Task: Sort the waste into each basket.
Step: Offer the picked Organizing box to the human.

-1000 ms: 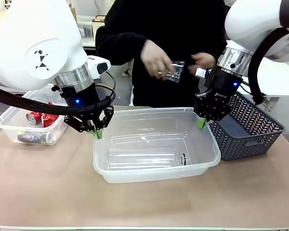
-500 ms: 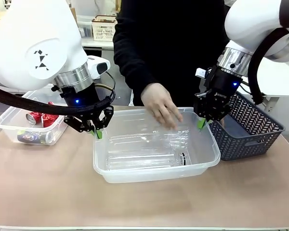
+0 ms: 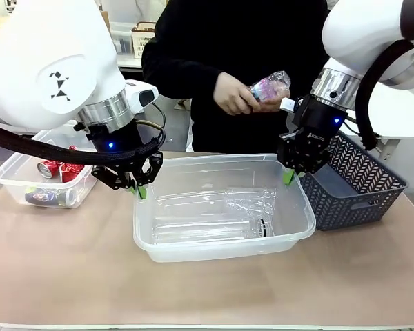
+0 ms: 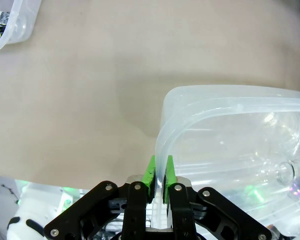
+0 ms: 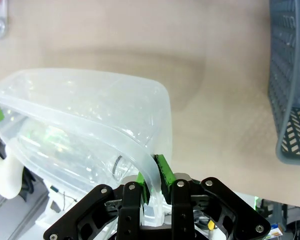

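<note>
The left tool (image 3: 139, 190) and the right tool (image 3: 288, 176) each pinch the rim of the middle tub (image 3: 224, 249), where clear bottles (image 3: 214, 224) lie. Red cans (image 3: 58, 169) sit in the far-left tub (image 3: 14, 181). The person's hand (image 3: 233, 94) holds one more bottle (image 3: 269, 87), so I think sorting is nearly done.

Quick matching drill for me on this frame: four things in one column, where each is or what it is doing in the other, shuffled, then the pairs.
1. left gripper
2. right gripper
3. crumpled bottle
4. red cans

A. in the person's hands, above the table
B. shut on the middle tub's right rim
C. lying in the left tub
D. shut on the middle tub's left rim

Pairs: 1-D, 2-B, 3-A, 4-C
</note>
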Tool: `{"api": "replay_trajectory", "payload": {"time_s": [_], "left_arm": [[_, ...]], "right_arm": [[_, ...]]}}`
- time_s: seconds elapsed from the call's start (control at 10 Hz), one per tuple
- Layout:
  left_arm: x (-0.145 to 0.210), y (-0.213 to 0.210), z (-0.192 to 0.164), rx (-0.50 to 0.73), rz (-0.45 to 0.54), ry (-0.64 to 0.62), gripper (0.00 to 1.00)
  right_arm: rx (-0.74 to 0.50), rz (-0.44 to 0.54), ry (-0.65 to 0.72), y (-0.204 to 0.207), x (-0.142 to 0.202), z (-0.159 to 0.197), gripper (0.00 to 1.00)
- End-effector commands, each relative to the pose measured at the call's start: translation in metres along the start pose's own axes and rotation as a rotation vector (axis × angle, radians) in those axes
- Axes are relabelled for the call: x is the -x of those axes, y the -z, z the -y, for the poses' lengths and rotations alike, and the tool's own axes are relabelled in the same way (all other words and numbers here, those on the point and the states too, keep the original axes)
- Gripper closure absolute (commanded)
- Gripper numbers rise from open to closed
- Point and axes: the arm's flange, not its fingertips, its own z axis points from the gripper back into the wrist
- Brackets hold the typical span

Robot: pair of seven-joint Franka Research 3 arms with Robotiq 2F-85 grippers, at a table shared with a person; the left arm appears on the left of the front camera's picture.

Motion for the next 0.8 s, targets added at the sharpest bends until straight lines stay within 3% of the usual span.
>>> {"api": "replay_trajectory", "payload": {"time_s": [0.0, 0.7], "left_arm": [[0.0023, 0.0021, -0.0003, -0.007, 0.003, -0.018, 1.0], [0.0023, 0.0021, -0.0003, -0.007, 0.003, -0.018, 1.0]], "right_arm": [[-0.014, 0.01, -0.007, -0.0031, 0.0038, -0.0034, 1.0], [-0.014, 0.01, -0.007, -0.0031, 0.0038, -0.0034, 1.0]]}}
